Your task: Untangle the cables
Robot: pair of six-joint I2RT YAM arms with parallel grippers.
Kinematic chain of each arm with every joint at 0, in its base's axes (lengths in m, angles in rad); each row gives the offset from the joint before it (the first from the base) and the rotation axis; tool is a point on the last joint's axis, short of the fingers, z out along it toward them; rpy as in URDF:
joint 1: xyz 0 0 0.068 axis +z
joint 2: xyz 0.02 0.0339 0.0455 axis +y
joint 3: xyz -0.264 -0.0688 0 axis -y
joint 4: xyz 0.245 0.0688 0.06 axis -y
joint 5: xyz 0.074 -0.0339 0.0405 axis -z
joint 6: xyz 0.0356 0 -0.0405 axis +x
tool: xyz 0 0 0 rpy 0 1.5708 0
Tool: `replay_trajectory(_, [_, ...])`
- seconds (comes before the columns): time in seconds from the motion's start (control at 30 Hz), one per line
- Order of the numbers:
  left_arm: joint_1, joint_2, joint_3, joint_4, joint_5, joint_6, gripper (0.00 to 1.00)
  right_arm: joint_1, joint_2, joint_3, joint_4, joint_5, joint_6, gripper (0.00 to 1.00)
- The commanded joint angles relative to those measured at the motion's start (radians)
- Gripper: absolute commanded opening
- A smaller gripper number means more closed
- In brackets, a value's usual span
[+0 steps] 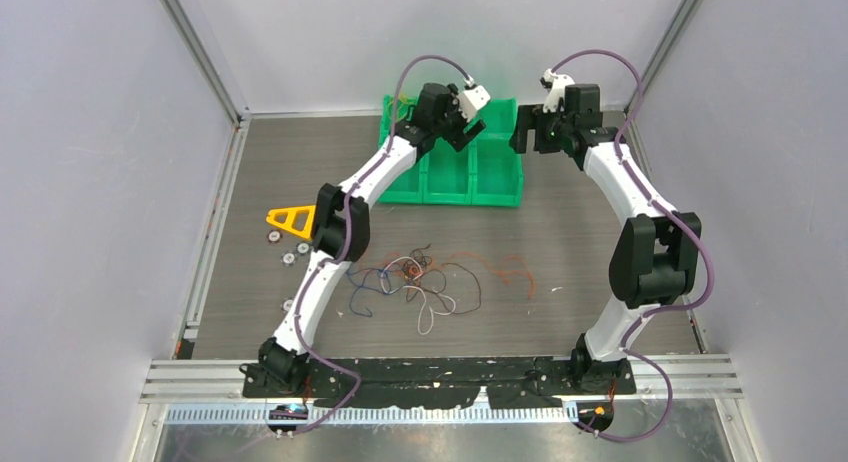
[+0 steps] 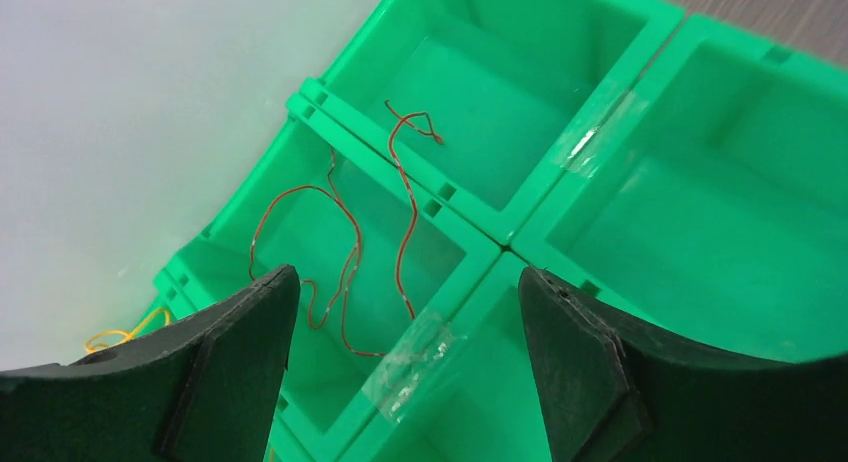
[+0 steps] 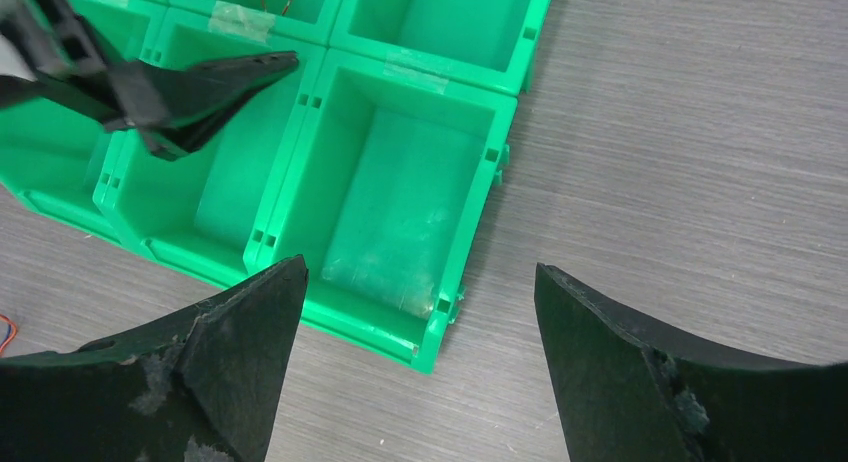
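Wooden tabletop — tangled cables (green bins behind)

You see bright green plastic bins on a grey wood-grain table. Against the green, a thin red wire and a thin yellow wire stand out. The loose tangle of cables shows you blue, black, white and orange strands. The triangular plastic piece is yellow-orange.
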Motion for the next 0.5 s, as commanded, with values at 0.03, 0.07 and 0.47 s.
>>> replay_trajectory(0.03, [-0.017, 0.051, 0.100, 0.187, -0.079, 0.163, 0.81, -0.007, -0.047, 0.004, 0.067, 0.011, 0.000, 0.90])
replay_trajectory(0.07, [-0.016, 0.062, 0.102, 0.216, -0.088, 0.172, 0.80, -0.007, -0.057, -0.009, 0.067, 0.012, -0.001, 0.90])
replay_trajectory(0.47, [-0.028, 0.118, 0.062, 0.311, -0.093, 0.469, 0.77, -0.015, -0.097, -0.036, 0.046, 0.009, -0.057, 0.90])
